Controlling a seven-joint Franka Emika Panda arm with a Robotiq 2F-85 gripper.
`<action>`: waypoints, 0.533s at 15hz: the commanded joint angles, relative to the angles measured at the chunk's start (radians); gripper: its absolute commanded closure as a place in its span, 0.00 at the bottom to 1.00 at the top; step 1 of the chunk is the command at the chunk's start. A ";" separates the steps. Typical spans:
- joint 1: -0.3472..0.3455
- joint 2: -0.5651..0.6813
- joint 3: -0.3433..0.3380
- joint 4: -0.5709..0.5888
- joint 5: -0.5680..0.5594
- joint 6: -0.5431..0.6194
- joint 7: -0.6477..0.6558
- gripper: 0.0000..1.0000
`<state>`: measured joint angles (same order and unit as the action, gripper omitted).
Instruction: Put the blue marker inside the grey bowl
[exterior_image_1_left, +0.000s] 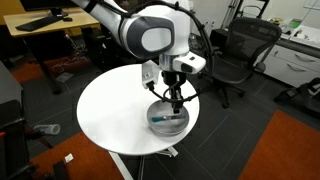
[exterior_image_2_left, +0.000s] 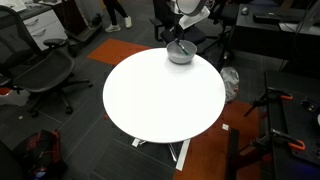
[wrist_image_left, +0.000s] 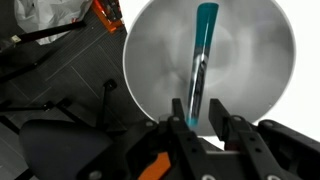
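Okay, wrist view first. The grey bowl (wrist_image_left: 150, 60) fills most of the frame and the blue marker (wrist_image_left: 204, 50) lies inside it, one teal end toward the far wall and the other toward the camera. The gripper (wrist_image_left: 200, 108) comes in from the bottom, released, its fingers (wrist_image_left: 222, 125) standing apart with a gap wider than the marker. The near end sits in that gap close to one finger (touching or not, cannot tell). Dark floor and a white bag (wrist_image_left: 40, 20) show past the bowl's rim.

In an exterior view the arm (exterior_image_1_left: 150, 35) bends down over the round white table (exterior_image_1_left: 110, 110). The bowl (exterior_image_1_left: 168, 119) sits close to the table's edge with the gripper (exterior_image_1_left: 176, 100) just above its rim, fingers spread. A bluish streak inside the bowl reads as the marker (exterior_image_1_left: 159, 118) (tiny, low detail). A black office chair (exterior_image_1_left: 240, 50) stands beyond the table.

In an exterior view from across the table (exterior_image_2_left: 160, 100), the bowl (exterior_image_2_left: 181, 54) is at the far edge with the gripper (exterior_image_2_left: 182, 40) directly over it. The jaws and the marker are too small to read here. Another office chair (exterior_image_2_left: 45, 70) stands off the table's side edge.
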<state>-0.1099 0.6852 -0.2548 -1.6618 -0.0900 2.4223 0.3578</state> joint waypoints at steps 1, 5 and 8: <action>-0.017 0.027 0.014 0.060 0.028 -0.052 -0.019 0.35; -0.016 0.038 0.013 0.076 0.029 -0.061 -0.017 0.05; -0.016 0.043 0.014 0.087 0.030 -0.064 -0.017 0.00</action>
<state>-0.1127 0.7165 -0.2546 -1.6169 -0.0852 2.4050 0.3578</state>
